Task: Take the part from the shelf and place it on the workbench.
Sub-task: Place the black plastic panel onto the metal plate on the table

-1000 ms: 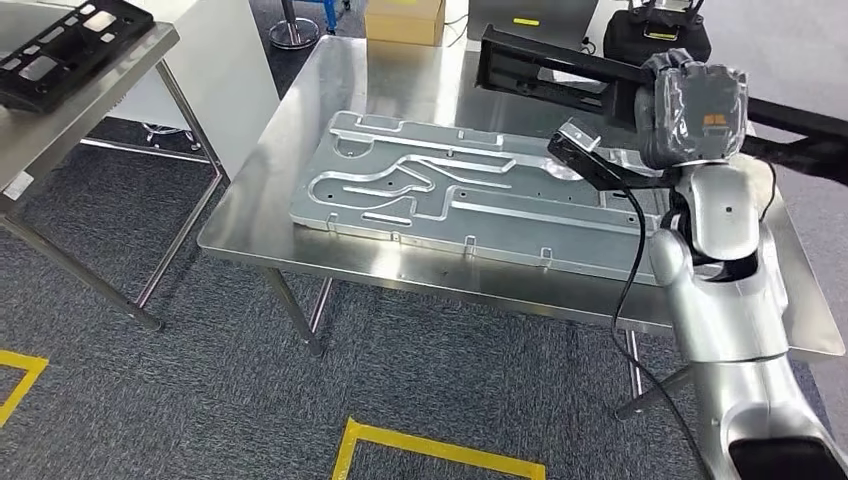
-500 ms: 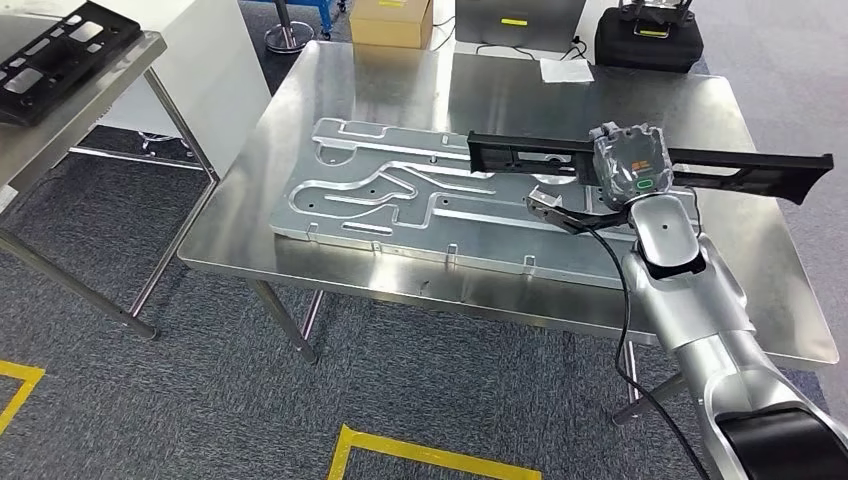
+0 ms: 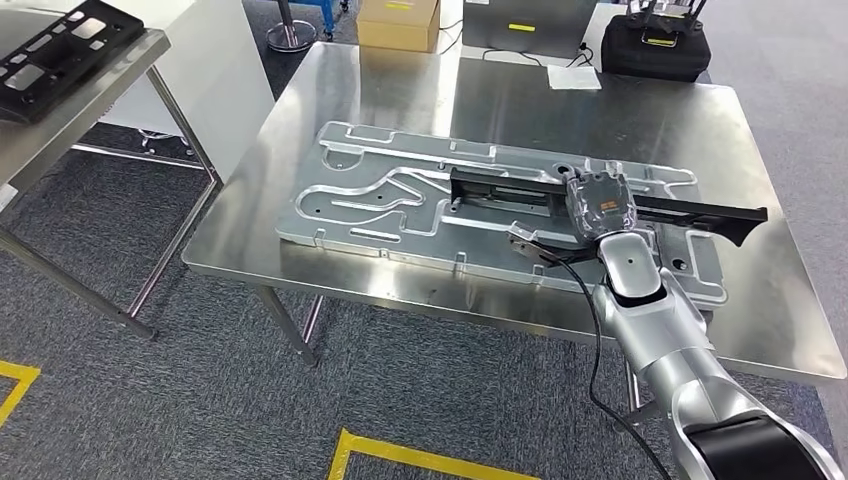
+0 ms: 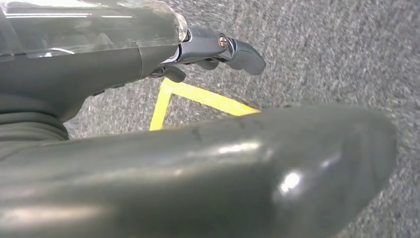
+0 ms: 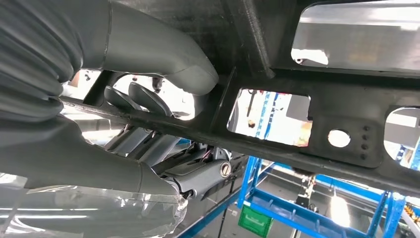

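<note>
Our right arm [image 3: 665, 340] enters head view from 5 o'clock, silver forearm angled toward 11 o'clock, wrist bent over. Our right hand [image 3: 597, 203] grips long black part [image 3: 520, 187]; in right wrist view, grey thumb [image 5: 163, 54] lies across one face, darker fingers [image 5: 136, 99] wrap the other side of its bar. Our left hand [image 4: 148, 44] hangs, holds nothing, fingers [image 4: 237, 49] curled in.

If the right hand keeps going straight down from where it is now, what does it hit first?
Probably the grooved aluminium plate on the steel workbench: the right hand holds the long black part right above it. How far above is unclear.
</note>
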